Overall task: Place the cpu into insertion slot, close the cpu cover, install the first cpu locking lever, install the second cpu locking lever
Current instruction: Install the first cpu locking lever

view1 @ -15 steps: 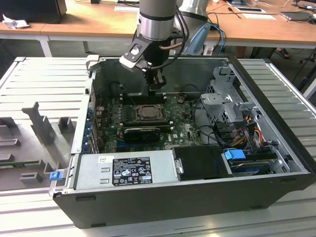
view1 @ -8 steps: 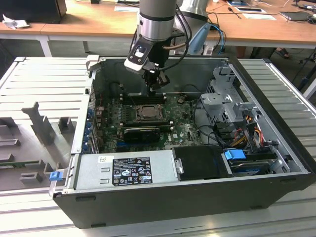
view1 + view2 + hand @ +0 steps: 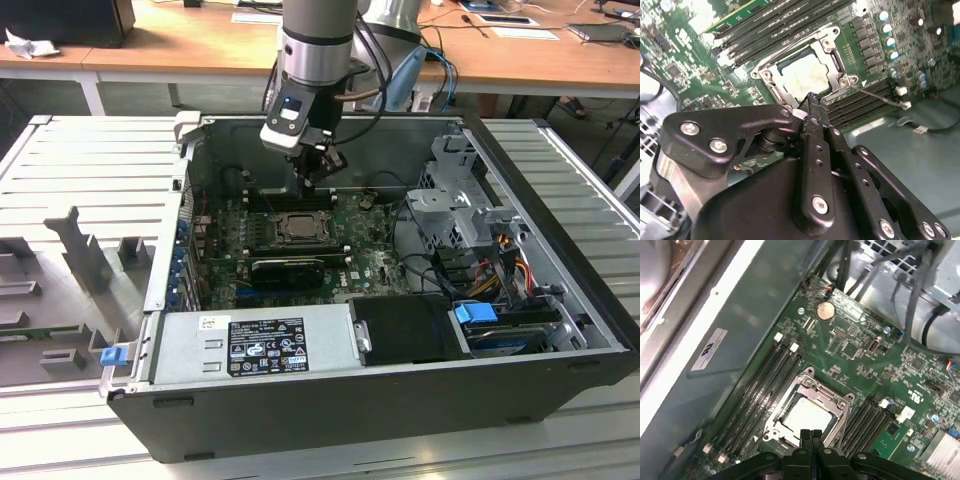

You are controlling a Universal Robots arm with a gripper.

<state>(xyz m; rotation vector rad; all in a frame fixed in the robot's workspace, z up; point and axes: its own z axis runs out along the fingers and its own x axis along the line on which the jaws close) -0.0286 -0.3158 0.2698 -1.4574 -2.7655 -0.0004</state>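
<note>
The cpu lies flat in the insertion slot on the green motherboard; the exterior view shows it as a pale square. The silvery cpu cover is folded down around it, the chip showing through the cut-out. A thin wire locking lever sticks out at an angle from one corner of the socket. My gripper hangs just above the socket's edge, shut, with nothing between its fingertips. In the exterior view the gripper is over the back of the board.
Long black memory slots flank the socket on both sides. The case's back wall is close behind. A metal drive cage with cables stands at the exterior view's right, and the power supply at the front.
</note>
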